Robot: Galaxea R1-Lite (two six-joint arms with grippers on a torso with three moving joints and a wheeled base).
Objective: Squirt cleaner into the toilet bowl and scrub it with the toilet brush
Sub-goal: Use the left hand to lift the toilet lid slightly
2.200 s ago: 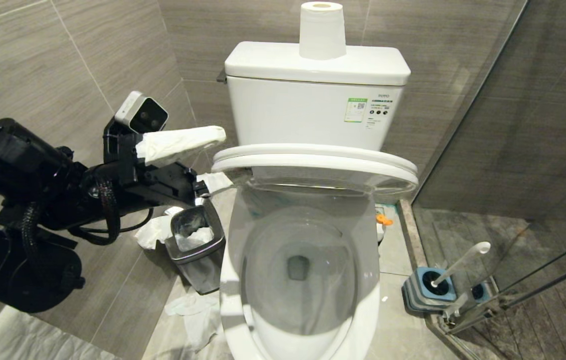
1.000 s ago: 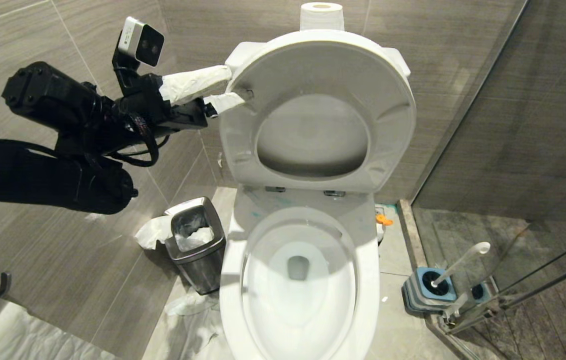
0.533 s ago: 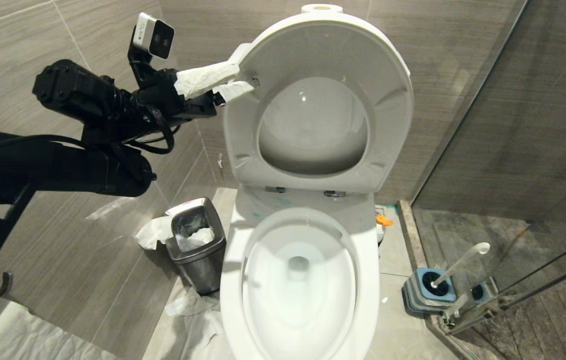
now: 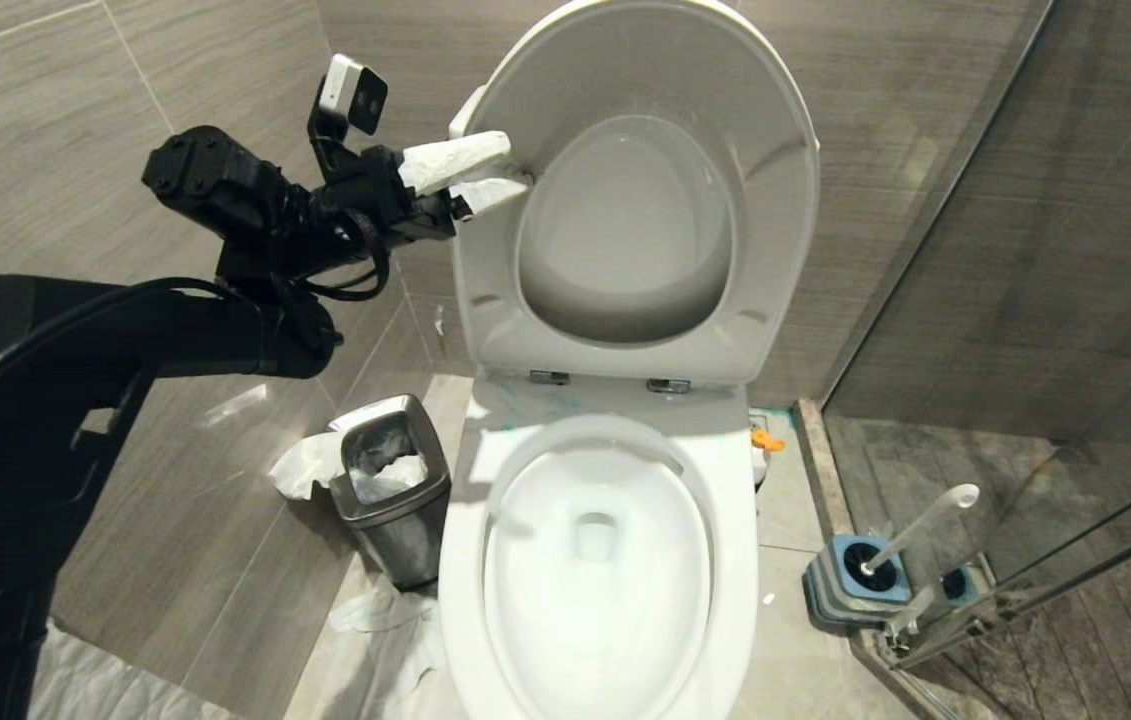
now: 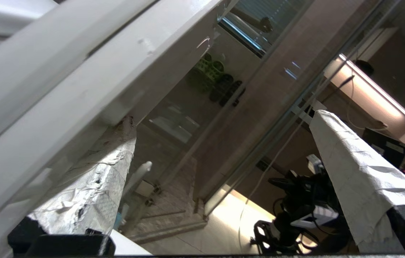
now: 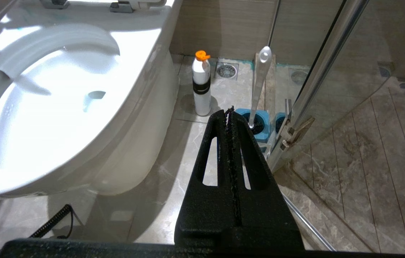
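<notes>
The toilet bowl (image 4: 737, 560) (image 6: 145, 53) lies uncovered, its seat and lid (image 4: 485, 260) standing nearly upright against the tank. My left gripper (image 4: 517, 163) (image 5: 223, 118) is open at the raised seat's left edge. Its fingers (image 5: 95, 186) are wrapped in white tissue, and one rests against the seat's edge (image 5: 80, 89). Pale blue cleaner smears (image 4: 545, 405) mark the ceramic by the hinges. The toilet brush (image 4: 925, 520) (image 6: 259, 82) stands in its blue-and-grey holder (image 4: 860, 580) on the floor to the right. My right gripper (image 6: 228, 111) is shut and empty, low beside the bowl.
A white bottle with an orange cap (image 6: 202, 86) stands on the floor between bowl and brush. A steel-rimmed bin (image 4: 395, 490) with tissue sits left of the bowl, and more tissue (image 4: 375, 620) lies on the floor. A glass shower door (image 4: 1025, 300) closes off the right side.
The seat and lid have swung from about half raised to nearly upright, hiding the tank and paper roll. My left gripper moved toward the tank with the seat's edge.
</notes>
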